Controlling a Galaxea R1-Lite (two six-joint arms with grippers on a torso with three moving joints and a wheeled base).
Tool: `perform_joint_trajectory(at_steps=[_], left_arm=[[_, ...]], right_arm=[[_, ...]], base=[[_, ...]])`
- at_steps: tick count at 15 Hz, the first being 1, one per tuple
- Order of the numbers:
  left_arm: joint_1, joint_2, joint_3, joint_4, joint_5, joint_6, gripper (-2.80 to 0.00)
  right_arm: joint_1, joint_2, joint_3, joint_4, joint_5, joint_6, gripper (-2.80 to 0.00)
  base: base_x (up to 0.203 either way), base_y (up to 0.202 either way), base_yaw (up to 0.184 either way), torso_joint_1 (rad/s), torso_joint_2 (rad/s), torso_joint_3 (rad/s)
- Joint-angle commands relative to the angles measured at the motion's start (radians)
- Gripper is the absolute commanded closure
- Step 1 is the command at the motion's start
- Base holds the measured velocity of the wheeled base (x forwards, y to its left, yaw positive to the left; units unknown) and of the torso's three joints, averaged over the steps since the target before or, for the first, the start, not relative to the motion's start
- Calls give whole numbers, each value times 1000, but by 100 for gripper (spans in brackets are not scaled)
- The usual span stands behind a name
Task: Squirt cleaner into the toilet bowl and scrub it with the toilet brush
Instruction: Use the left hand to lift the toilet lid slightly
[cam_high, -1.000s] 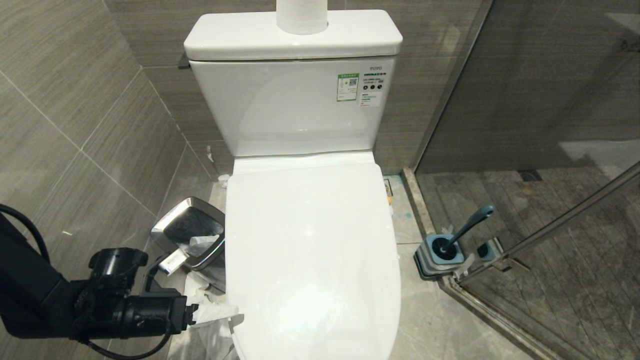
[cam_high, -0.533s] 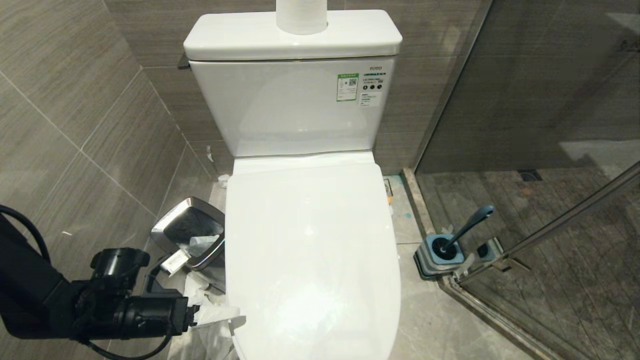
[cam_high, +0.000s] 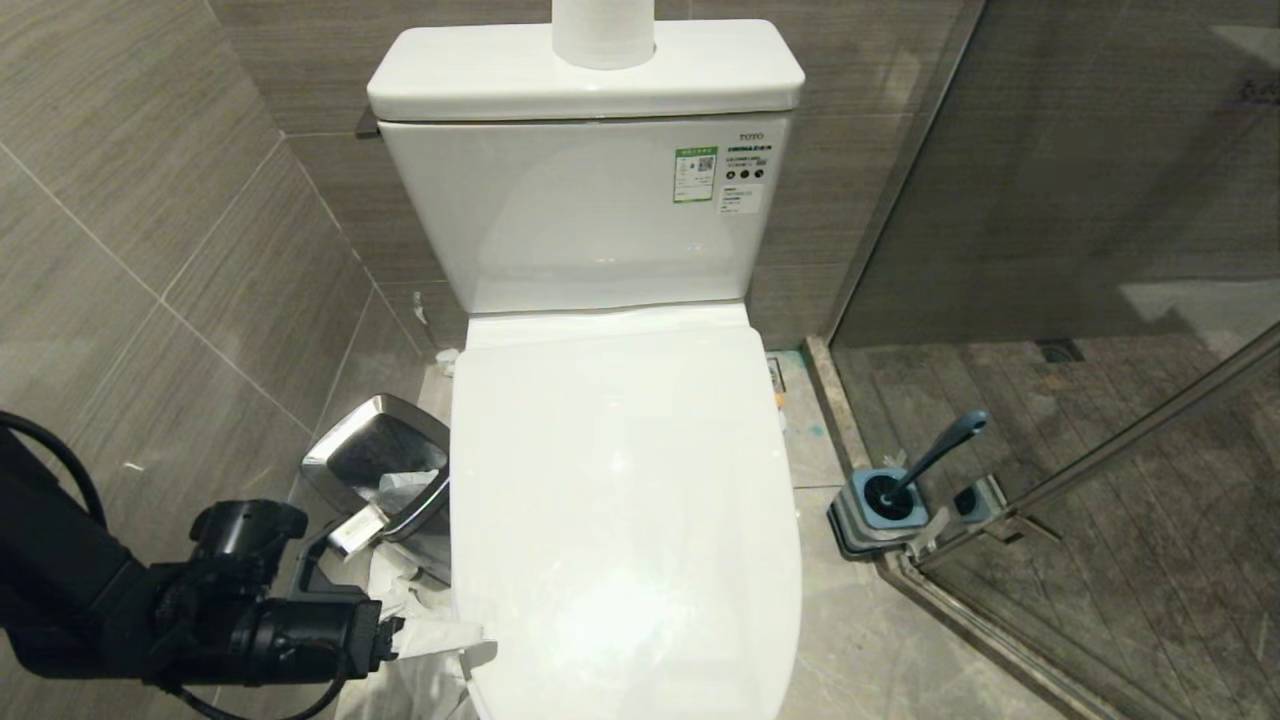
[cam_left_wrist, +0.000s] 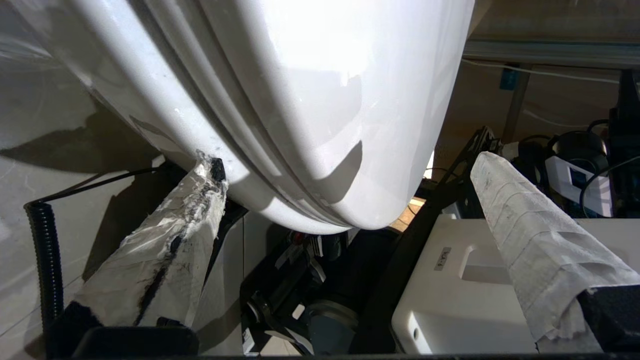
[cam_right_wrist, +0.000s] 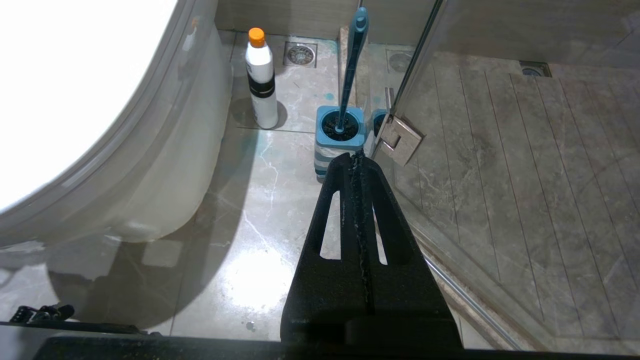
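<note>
- One toilet bowl (cam_high: 625, 510) fills the middle of the head view, its single white lid down flat over the seat, so the basin itself is hidden
- One cistern (cam_high: 585, 200) stands behind it at 12 o'clock, with two stickers on its front and one white paper roll (cam_high: 603, 30) on its top
- One toilet brush (cam_high: 935, 450) stands at 3 o'clock of the lid, its teal handle leaning up and to the right out of one square blue-and-grey holder (cam_high: 880, 512) on the floor beside the glass shower door
- One white bottle (cam_right_wrist: 262, 80) with an orange cap stands upright on the floor between the bowl's base and the holder, seen in the right wrist view; whether it is the cleaner cannot be told
- One steel waste bin (cam_high: 378, 465) sits at 9 o'clock of the lid, crumpled paper inside and beside it
- Left end effector (cam_left_wrist: 345, 185) is at 7 o'clock of the lid, low at its front-left edge; its two paper-wrapped fingers (cam_left_wrist: 525, 235) stand wide apart on either side of the lid's front curve, holding nothing
- Right end effector (cam_right_wrist: 356, 156) hangs above the floor pointing toward the holder, its two black fingers pressed together with nothing between them
</note>
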Motion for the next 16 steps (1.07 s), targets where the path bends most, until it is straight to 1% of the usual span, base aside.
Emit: perform_joint_trajectory(at_steps=[1,4,12,16], left_arm=[[-16,0,-2,-2,-5,1,-280],[-29,-2,-8,-3,-5,-3,-280],[-34,9,-28,-3,-1,-3,-280],[-65,5,-23,-9,1,-5,-280]], right_arm=[[0,2,0,0,0,-1,0],[0,2,1,0,1,-1,0],[0,2,1,0,0,-1,0],[0,2,0,0,0,-1,0]], base=[[0,0,0,0,0,0],[0,0,0,0,0,0],[0,0,0,0,0,0],[0,0,0,0,0,0]])
